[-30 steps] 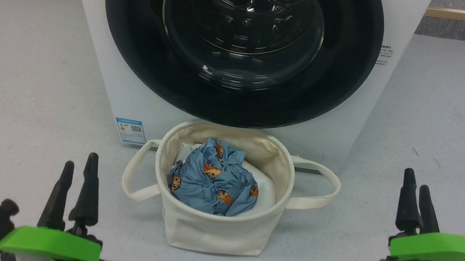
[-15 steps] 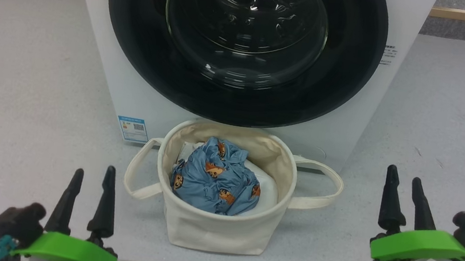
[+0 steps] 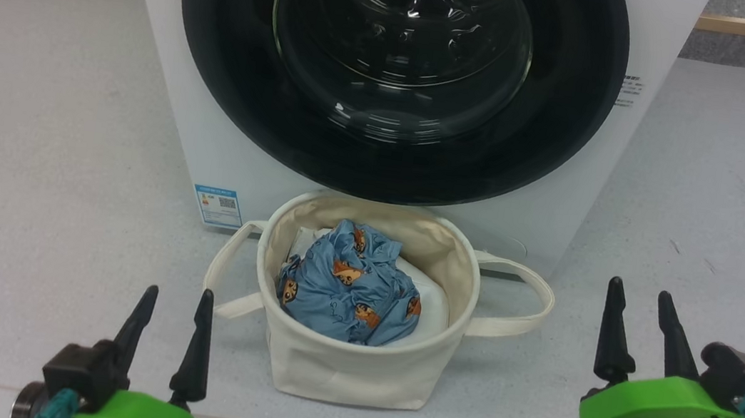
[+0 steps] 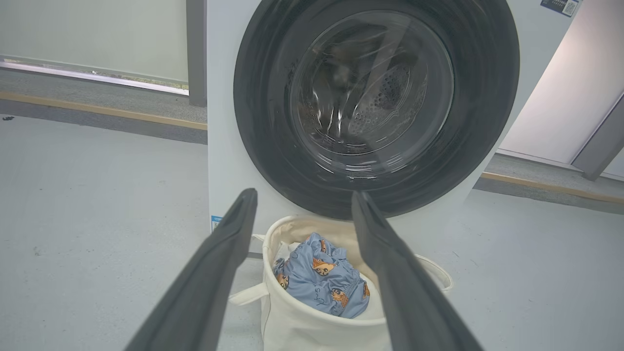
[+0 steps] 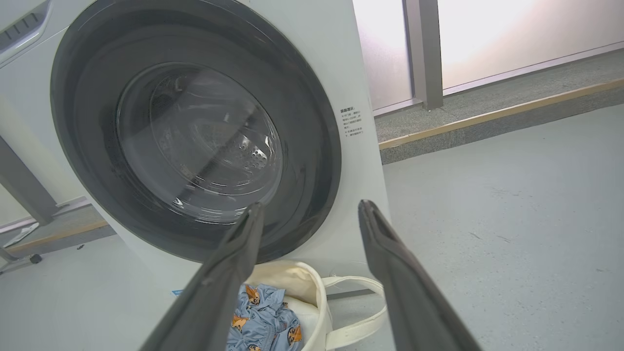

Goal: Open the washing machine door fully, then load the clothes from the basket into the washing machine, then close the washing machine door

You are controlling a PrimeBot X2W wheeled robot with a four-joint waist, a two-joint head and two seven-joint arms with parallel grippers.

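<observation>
At 12 o'clock, washing machine (image 3: pixel 537 216) with washing machine door (image 3: pixel 399 61) shut flush, no handle visible: risks a slip off the smooth dark rim if hooked blind. Just below at 6 o'clock, basket (image 3: pixel 351 372) holding clothes (image 3: pixel 351 292): may catch the door's swing and tip. At 7 and 4 o'clock, left pincer (image 3: pixel 178 298) and right pincer (image 3: pixel 639 291), both spread, empty.

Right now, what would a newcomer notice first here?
A big white washing machine stands at top centre, its round black-rimmed glass door shut. Before it sits a cream canvas basket holding light-blue printed clothes. The left gripper and right gripper hover open beside it.
</observation>
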